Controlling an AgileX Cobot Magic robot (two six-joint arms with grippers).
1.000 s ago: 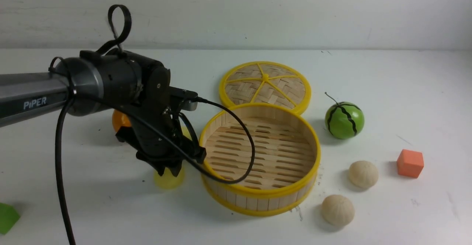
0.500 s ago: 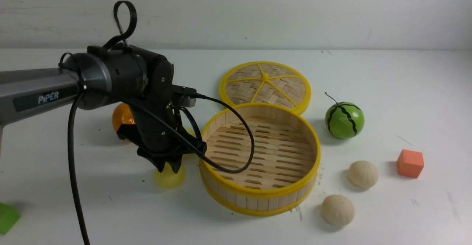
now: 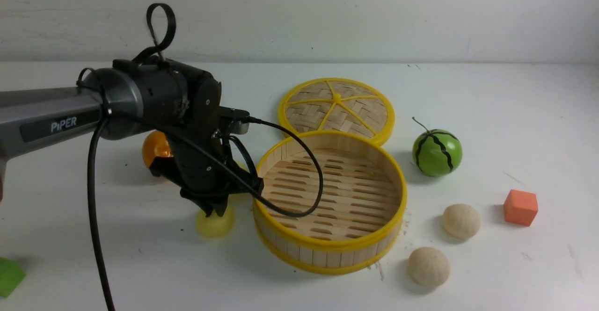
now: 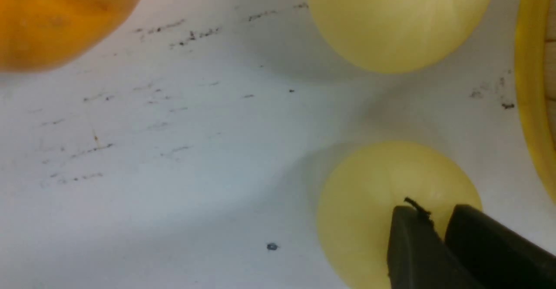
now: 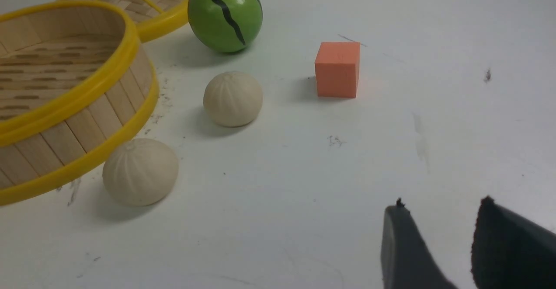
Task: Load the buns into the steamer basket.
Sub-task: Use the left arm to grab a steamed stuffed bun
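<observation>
Well, take the steamer basket (image 3: 327,256) as the mark: it stands on the white table (image 3: 491,96) with its slatted floor bare from rim to rim. Just off its left wall the left gripper (image 3: 216,210) points down onto the front yellow bun (image 3: 216,225), which sits on the table close beside the basket's lower yellow rim. In the left wrist view the two black fingertips (image 4: 408,241) stand close together, only a thin slit between them, against the top of that bun; whether they pinch it I cannot tell. The rear yellow bun (image 4: 399,19) lies a little farther back along the same wall, and a tangerine (image 3: 155,147) sits farther left. The arm's black cable (image 3: 319,180) droops over the basket's left rim. Right of the basket lie the rear cream bun (image 3: 461,220) and the front cream bun (image 3: 428,266), apart from each other, the front one near the wall with a strip of table between. The woven lid (image 3: 337,107) lies just behind the back rim, a watermelon ball (image 3: 436,153) off the right rear, an orange cube (image 3: 520,207) beyond the rear cream bun. The right gripper (image 5: 441,206), well right of the basket, has its fingers spread with nothing between them, over open table
</observation>
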